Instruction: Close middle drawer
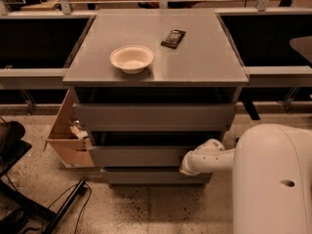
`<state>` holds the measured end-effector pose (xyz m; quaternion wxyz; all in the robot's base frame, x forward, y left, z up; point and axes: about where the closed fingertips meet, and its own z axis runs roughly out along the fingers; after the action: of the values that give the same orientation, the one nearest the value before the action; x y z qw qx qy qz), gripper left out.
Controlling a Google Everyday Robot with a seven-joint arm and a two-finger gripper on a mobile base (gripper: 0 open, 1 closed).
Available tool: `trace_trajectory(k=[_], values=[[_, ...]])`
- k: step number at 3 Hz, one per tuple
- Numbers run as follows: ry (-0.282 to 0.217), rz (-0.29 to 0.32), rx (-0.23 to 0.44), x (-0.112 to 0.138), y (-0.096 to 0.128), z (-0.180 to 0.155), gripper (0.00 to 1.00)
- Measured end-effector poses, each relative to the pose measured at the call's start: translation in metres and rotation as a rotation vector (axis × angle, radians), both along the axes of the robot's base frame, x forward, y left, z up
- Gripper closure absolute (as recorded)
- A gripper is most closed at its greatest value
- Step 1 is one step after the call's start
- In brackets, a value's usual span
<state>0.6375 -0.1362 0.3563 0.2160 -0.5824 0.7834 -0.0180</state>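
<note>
The gray cabinet [156,57] has three handle-less drawer fronts stacked one above the other. The middle drawer [136,156] shows as a gray front panel with a dark gap above it, standing slightly out from the cabinet. My gripper [187,168] is at the end of the white arm, low at the right part of the middle drawer's front, touching or very close to its lower edge. The top drawer front [153,116] and the bottom drawer front [146,176] lie above and below it.
A white bowl [131,58] and a dark packet [173,38] lie on the cabinet top. An open cardboard box [68,140] stands against the cabinet's left side. Cables and a black stand [44,208] lie on the floor at left. My white body [273,179] fills the lower right.
</note>
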Motion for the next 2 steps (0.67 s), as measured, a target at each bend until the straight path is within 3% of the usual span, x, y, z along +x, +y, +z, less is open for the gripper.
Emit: trace_trajectory(k=[1,2], values=[[0.0,0.0,0.0,0.0,0.0,0.0,0.04],[0.0,0.0,0.0,0.0,0.0,0.0,0.0]])
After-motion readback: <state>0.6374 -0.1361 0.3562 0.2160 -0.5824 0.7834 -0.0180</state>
